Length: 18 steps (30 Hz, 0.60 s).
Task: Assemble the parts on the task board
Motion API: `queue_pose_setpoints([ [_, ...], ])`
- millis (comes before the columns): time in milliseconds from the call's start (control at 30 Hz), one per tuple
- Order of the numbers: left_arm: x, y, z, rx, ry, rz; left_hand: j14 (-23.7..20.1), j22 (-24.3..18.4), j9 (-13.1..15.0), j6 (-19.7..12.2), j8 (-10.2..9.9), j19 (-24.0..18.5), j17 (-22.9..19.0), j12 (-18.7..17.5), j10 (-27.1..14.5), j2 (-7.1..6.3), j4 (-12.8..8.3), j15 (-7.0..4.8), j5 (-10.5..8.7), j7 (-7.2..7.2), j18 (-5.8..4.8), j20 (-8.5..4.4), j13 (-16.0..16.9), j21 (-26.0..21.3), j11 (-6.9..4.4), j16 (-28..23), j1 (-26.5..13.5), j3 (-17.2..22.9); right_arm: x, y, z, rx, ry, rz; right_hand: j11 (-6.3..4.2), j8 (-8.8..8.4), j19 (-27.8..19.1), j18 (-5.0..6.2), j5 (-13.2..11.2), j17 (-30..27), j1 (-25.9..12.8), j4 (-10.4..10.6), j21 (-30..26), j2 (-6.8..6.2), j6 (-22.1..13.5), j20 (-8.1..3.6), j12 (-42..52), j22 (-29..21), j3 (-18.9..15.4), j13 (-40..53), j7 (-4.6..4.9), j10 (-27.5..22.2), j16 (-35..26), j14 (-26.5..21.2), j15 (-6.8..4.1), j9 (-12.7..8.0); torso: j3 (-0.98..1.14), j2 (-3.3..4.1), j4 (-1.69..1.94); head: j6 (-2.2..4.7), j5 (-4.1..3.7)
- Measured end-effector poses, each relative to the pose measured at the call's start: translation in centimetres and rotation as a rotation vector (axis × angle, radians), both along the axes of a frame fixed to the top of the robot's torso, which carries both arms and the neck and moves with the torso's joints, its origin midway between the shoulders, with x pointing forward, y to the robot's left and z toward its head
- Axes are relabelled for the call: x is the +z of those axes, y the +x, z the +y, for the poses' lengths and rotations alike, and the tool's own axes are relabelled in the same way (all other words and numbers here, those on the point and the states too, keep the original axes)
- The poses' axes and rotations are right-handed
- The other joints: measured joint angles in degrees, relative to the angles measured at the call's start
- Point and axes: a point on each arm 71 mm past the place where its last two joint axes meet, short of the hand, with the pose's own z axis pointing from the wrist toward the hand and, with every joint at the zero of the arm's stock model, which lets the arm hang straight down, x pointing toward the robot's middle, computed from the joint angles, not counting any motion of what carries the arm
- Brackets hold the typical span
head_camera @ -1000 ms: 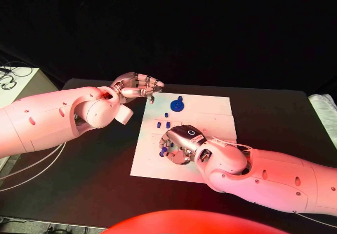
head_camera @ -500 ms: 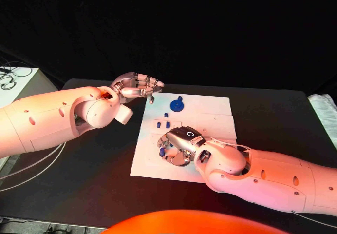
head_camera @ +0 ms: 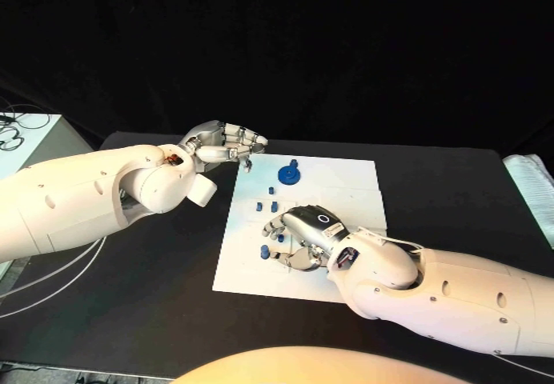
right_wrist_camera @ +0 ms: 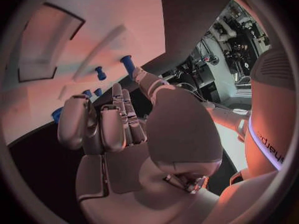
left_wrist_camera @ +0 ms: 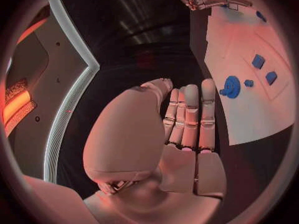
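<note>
Parts [head_camera: 266, 252] – small, blue, scattered on the task board [head_camera: 347, 192] mid-counter | right hand [head_camera: 303, 238] hovered over them, grip impossible to tell | left hand [head_camera: 222, 144] curled, empty | likely light, stiff – pinch the sides.

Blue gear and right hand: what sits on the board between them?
In the head view, small blue parts lie on the task board between the blue gear and right hand.

Matt white task board [head_camera: 347, 180] on a matt black table [head_camera: 450, 192]; blue parts [head_camera: 291, 173] look like smooth plastic.
</note>
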Motion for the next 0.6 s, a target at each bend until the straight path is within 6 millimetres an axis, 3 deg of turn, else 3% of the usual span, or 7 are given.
queue_pose_setpoints([
  [167, 0.0, -0.1, 0.0, -0.001, -0.001, 0.0, 0.0, 0.0, 0.0, -0.14, 0.0, 0.0, 0.06, 0.0, 0.0, 0.0, 0.0, 0.0, 0.0, 0.14, -0.01, 0.0, 0.0, 0.0, 0.0, -0.23, 0.0, 0.0, 1.7, 1.2, -3.5, -0.077, 0.076, 0.036, -0.2, 0.92, 0.0, 0.0, 0.0, 2.31, 0.05, 1.0, 3.63, 0.05, 2.46, 0.0, 4.41, 0.0, 0.0, 1.71, 1.11, 5.65, 1.3, 0.0, 0.0, 0.2, 0.0, 0.0, -0.02, 0.21, -0.55],
  [300, 0.0, -0.2, 0.0, -0.001, -0.003, 0.0, 0.0, 0.0, 0.0, -0.21, 0.0, 0.0, 0.06, 0.0, 0.0, 0.0, 0.0, 0.0, 0.0, 0.21, -0.01, 0.0, 0.0, 0.0, 0.0, -0.22, 0.0, 0.0, 3.1, 2.2, -7.3, -0.171, 0.122, 0.114, -1.24, 2.84, 0.1, -0.01, 0.0, 6.01, -1.59, 2.99, 8.63, -0.12, 4.26, -1.2, 11.18, 0.04, -1.85, 6.82, -0.1, 11.3, 3.29, -0.02, -1.71, 0.96, -0.03, -0.01, -0.04, 0.4, -1.42],
  [367, 0.0, -0.3, 0.0, -0.004, -0.005, -0.001, 0.0, 0.0, -0.01, -0.21, 0.0, 0.0, 0.06, 0.0, 0.0, 0.0, 0.0, 0.0, 0.0, 0.21, 0.0, 0.0, 0.0, 0.0, 0.0, -0.22, 0.0, 0.0, 3.5, 2.6, -9.6, -0.23, 0.135, 0.168, -2.61, 4.41, 0.1, -1.45, 0.0, 9.88, -2.53, 4.85, 12.54, 0.35, 4.55, -1.97, 17.03, 0.04, -3.72, 13.26, -0.88, 11.79, 6.12, 0.0, -2.28, 2.0, -0.03, -0.01, -0.04, 0.5, -1.85],
  [400, 0.0, -0.4, -0.1, -0.005, -0.006, -0.001, 0.0, 0.0, -0.01, -0.21, 0.0, 0.0, 0.06, 0.0, 0.0, 0.0, 0.0, 0.0, 0.0, 0.21, 0.0, 0.0, 0.0, 0.0, 0.0, -0.22, 0.0, 0.0, 3.6, 2.7, -10.5, -0.252, 0.138, 0.192, -3.32, 5.18, 0.1, -1.47, 0.0, 10.62, -2.64, 5.48, 13.85, 0.47, 4.38, -1.97, 20.15, 0.04, -4.67, 16.85, -1.17, 11.19, 7.61, 0.01, -2.51, 2.65, -0.03, -0.01, -0.03, 0.52, -2.14],
  [433, 0.0, -0.4, -0.1, -0.007, -0.007, -0.001, 0.0, -0.01, -0.01, -0.21, 0.0, 0.0, 0.06, 0.0, 0.0, 0.0, 0.0, 0.0, 0.0, 0.21, -0.01, 0.0, 0.0, 0.0, 0.0, -0.22, 0.0, 0.0, 3.7, 2.7, -11.5, -0.278, 0.141, 0.225, -3.54, 6.31, 0.08, -1.47, 0.0, 10.99, -3.06, 6.71, 14.18, 0.88, 4.2, -2.21, 30.23, 0.04, -6.19, 28.3, -1.35, 11.3, 7.19, 0.01, -2.5, 3.68, -0.04, -0.01, -0.03, 0.55, -2.37],
  [533, 0.0, -0.5, -0.3, -0.01, -0.01, -0.002, 0.0, -0.01, -0.01, -0.21, 0.0, 0.0, 0.06, 0.0, 0.0, 0.0, 0.0, 0.0, 0.0, 0.21, 0.0, 0.0, 0.0, 0.0, 0.0, -0.23, 0.0, 0.0, 3.6, 2.5, -13.3, -0.324, 0.141, 0.297, -3.76, 8.18, 0.11, -1.47, 0.0, 11.17, -3.34, 9.54, 15.47, 1.24, 3.63, -2.39, 50.78, 0.04, -9.09, 51.99, -2.0, 14.14, 6.81, 0.0, -2.76, 5.43, -0.06, -0.03, -0.04, 0.68, -3.05],
  [600, 0.0, -0.6, -0.4, -0.013, -0.012, -0.002, 0.0, -0.01, -0.01, -0.21, 0.0, 0.0, 0.06, 0.0, 0.0, 0.0, 0.0, 0.0, 0.0, 0.21, -0.01, 0.0, 0.0, 0.0, 0.0, -0.22, 0.0, 0.0, 3.5, 2.2, -14.5, -0.353, 0.133, 0.341, -4.1, 9.07, 0.11, -1.46, 0.0, 11.17, -2.91, 10.84, 16.54, 1.67, 3.55, -2.39, 59.39, 0.04, -10.99, 61.82, -2.18, 16.93, 7.48, 0.0, -2.9, 6.16, -0.04, -0.05, -0.07, 0.74, -3.44],
])
